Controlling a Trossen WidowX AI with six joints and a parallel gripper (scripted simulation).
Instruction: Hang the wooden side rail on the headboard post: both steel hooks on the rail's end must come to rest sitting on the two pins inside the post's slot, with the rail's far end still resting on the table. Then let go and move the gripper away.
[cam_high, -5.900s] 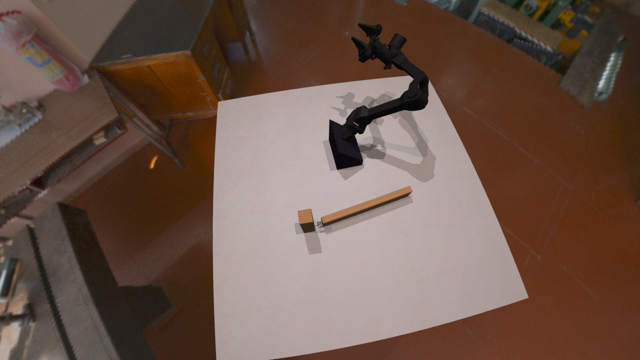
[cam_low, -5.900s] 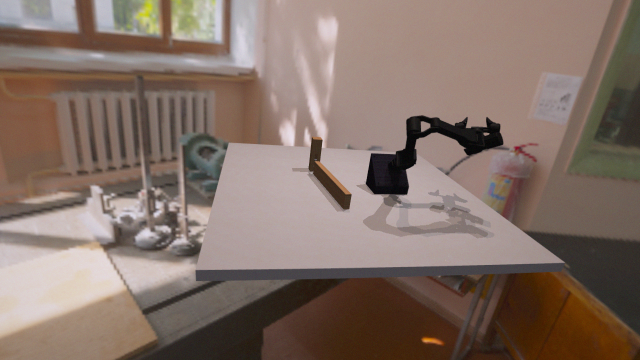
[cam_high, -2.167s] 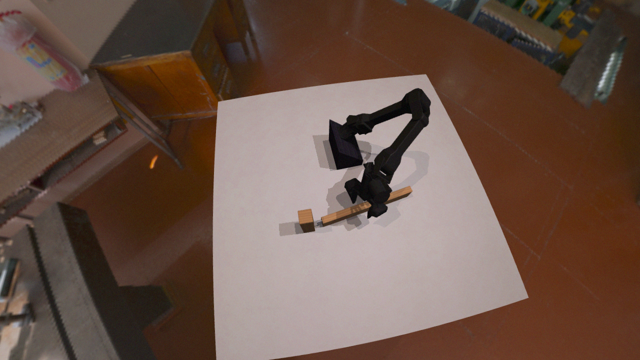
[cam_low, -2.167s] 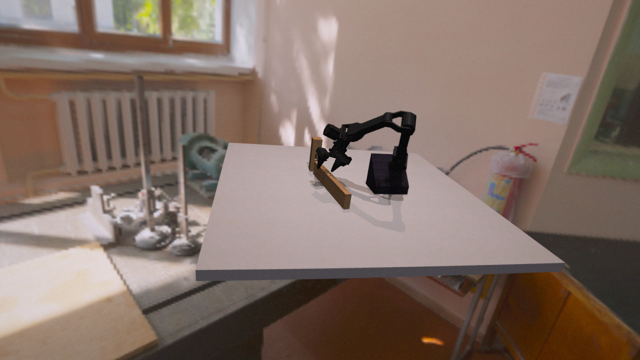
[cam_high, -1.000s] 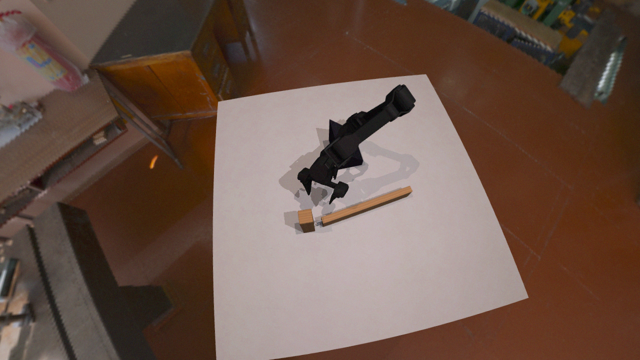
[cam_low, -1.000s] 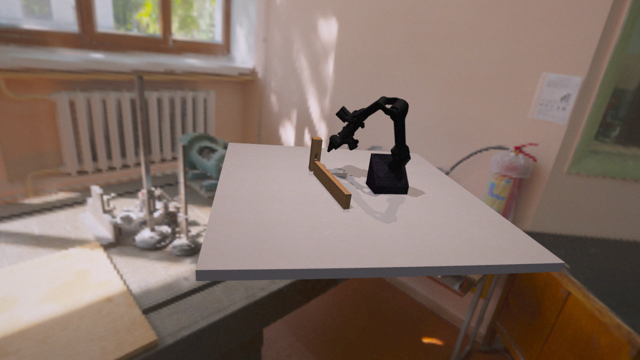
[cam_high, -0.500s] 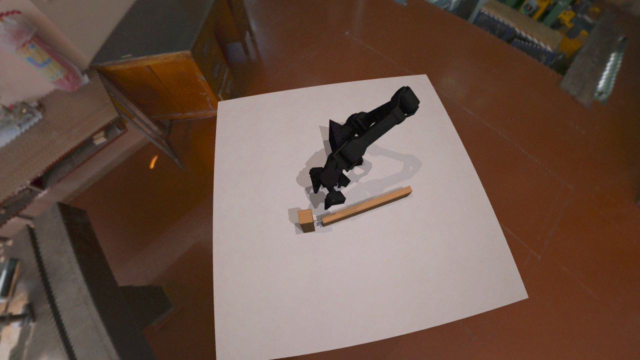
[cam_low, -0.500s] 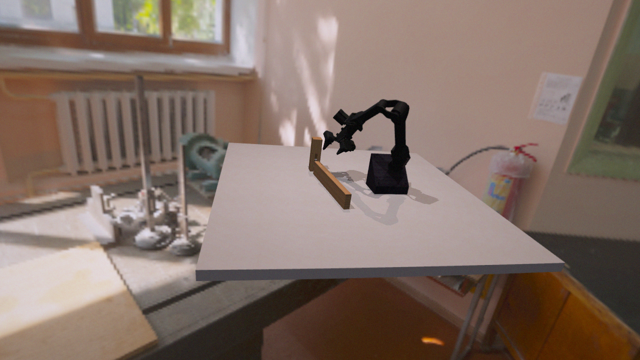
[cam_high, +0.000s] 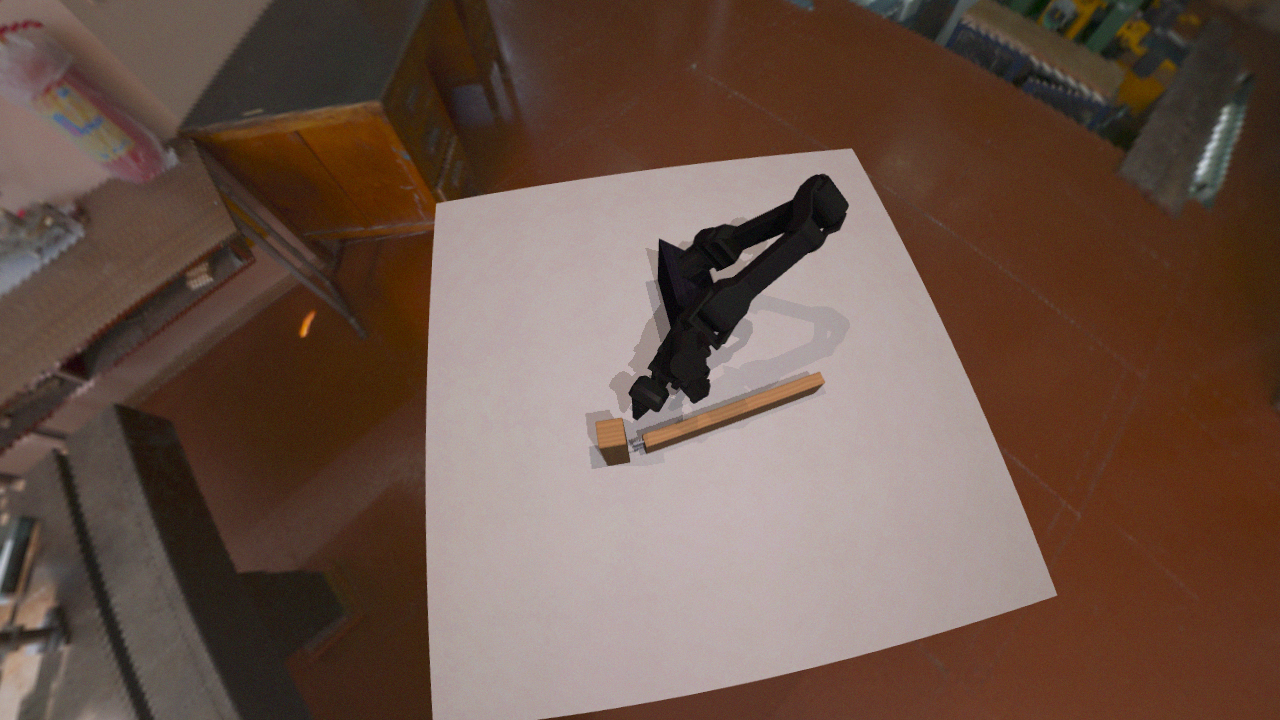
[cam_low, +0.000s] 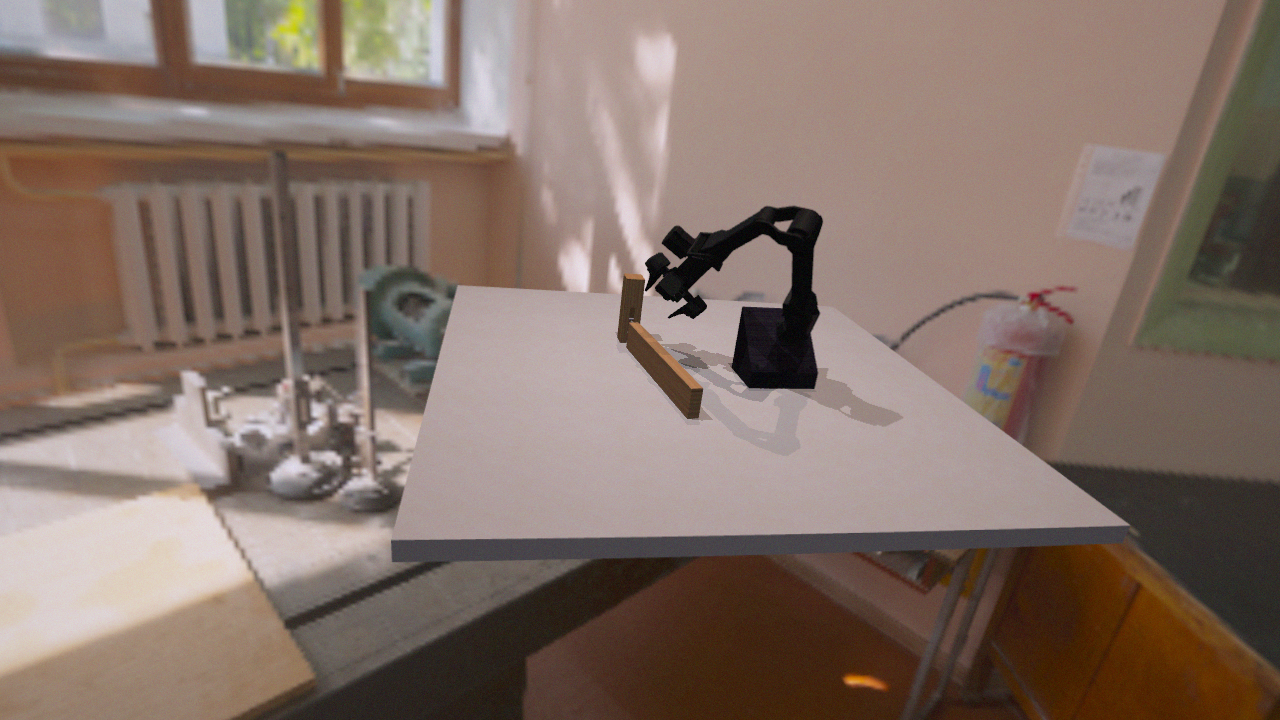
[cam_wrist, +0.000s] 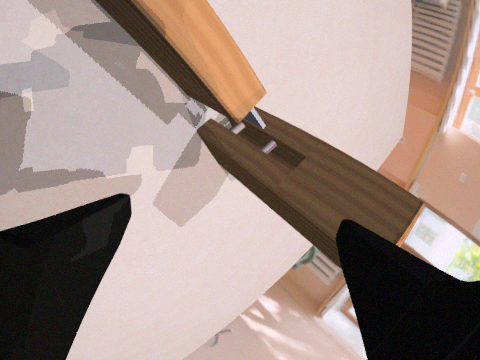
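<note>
The wooden side rail (cam_high: 733, 411) (cam_low: 662, 367) (cam_wrist: 205, 45) lies on its narrow edge along the table, one end close to the post. Steel hooks (cam_high: 637, 443) (cam_wrist: 257, 118) stick out of that end into the small gap, outside the slot. The headboard post (cam_high: 612, 447) (cam_low: 629, 308) (cam_wrist: 345, 185) stands upright; its slot faces the rail and shows two pins (cam_wrist: 269, 146) with no hook on them. My gripper (cam_high: 666, 408) (cam_low: 659, 302) (cam_wrist: 236, 219) is open and empty, in the air beside the post's upper part, on the arm base's side. The lower hook is partly hidden.
The arm's dark base (cam_low: 774, 358) stands on the white table (cam_high: 537, 582) (cam_low: 537, 465), on the same side of the rail as the gripper. The arm's shadows fall between base, rail and post.
</note>
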